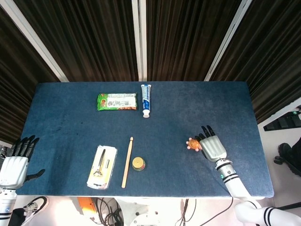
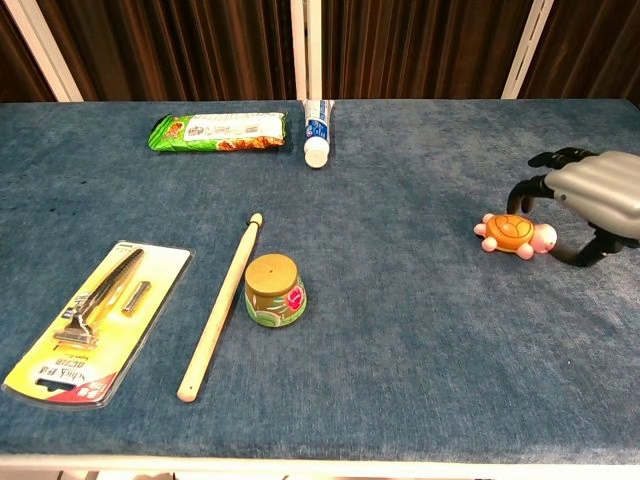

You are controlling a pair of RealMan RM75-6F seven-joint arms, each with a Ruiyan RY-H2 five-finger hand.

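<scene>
A small orange toy turtle [image 1: 192,143] [image 2: 510,233] lies on the blue table [image 1: 70,122] at the right. My right hand [image 1: 212,147] [image 2: 590,195] is right beside it, its fingers curved apart around the turtle's head end and touching it; no firm grip shows. My left hand [image 1: 15,165] hangs off the table's front left corner with its fingers spread, holding nothing. The chest view does not show the left hand.
A green snack packet [image 1: 117,101] and a toothpaste tube [image 1: 146,100] lie at the back. Near the front left are a razor in its card pack [image 1: 102,166], a wooden stick [image 1: 127,161] and a small round jar [image 1: 138,164].
</scene>
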